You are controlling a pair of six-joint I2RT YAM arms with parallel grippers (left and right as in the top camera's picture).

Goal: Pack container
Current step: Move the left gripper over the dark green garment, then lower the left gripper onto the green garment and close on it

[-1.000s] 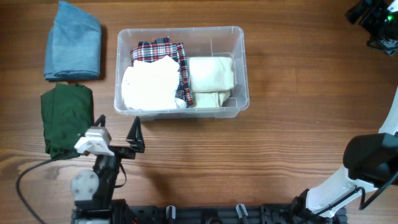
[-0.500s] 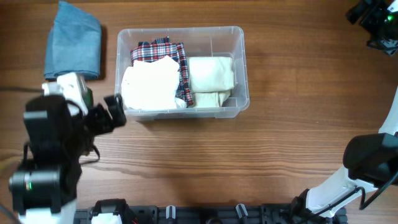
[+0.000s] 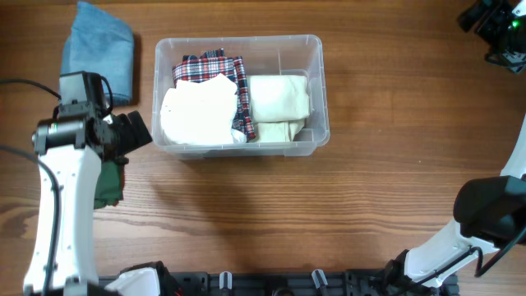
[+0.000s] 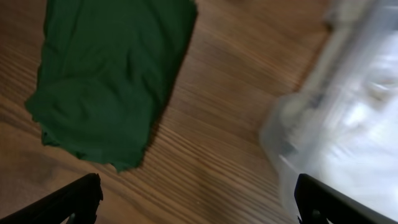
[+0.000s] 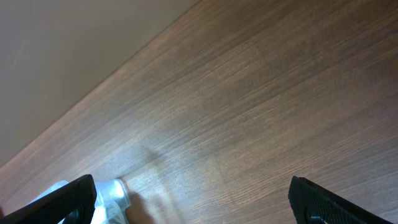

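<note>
Hovering just beside the container (image 3: 319,74), left fingers (image 4: 78,198) spread empty, right fingers (image 5: 68,198) spread too

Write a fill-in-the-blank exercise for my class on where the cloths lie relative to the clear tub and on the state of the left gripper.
1. The plaid cloth lies ____ the container.
2. The blue cloth lies ____ the container, on the table.
3. The dark cloth seen by the left wrist camera is ____ in colour.
4. The left gripper is ____, with nothing between its fingers.

Missing words: inside; outside; green; open.
</note>
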